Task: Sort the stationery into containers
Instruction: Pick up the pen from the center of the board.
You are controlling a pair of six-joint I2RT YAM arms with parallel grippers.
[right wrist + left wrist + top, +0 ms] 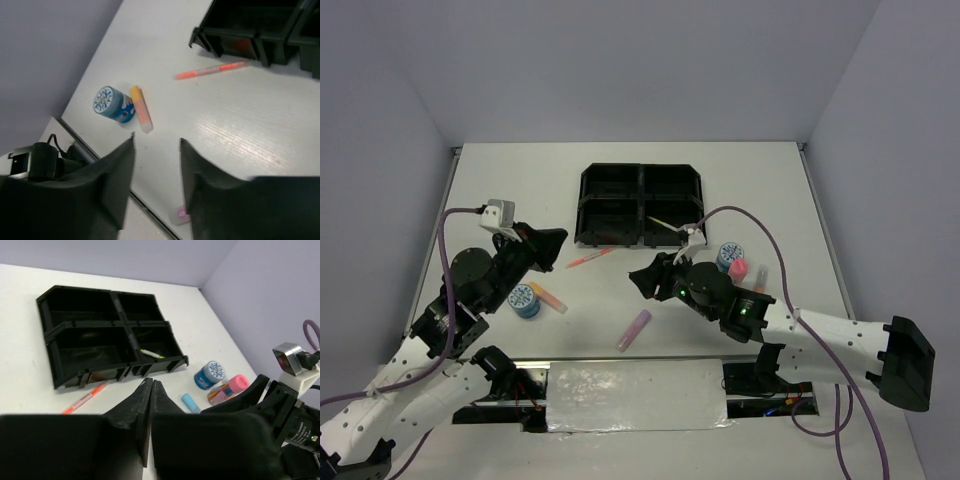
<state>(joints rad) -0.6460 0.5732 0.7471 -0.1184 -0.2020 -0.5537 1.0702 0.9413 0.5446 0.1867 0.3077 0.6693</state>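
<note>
The thin pink pen (590,258) lies on the table (520,180) just before the black tray (583,205) wall — probably light, stiff and quick to roll, best pinched mid-shaft — with open room between the left gripper (151,385), jaws together and empty, and the right gripper (156,141), jaws apart and empty.

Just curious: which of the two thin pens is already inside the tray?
The yellow pen, lying in the tray's near-right compartment; the pink pen lies on the table outside.

Black tray (642,200) (four compartments) holds yellow pen (662,222), near-right; pink pen (590,258) outside, just before near-left.
</note>
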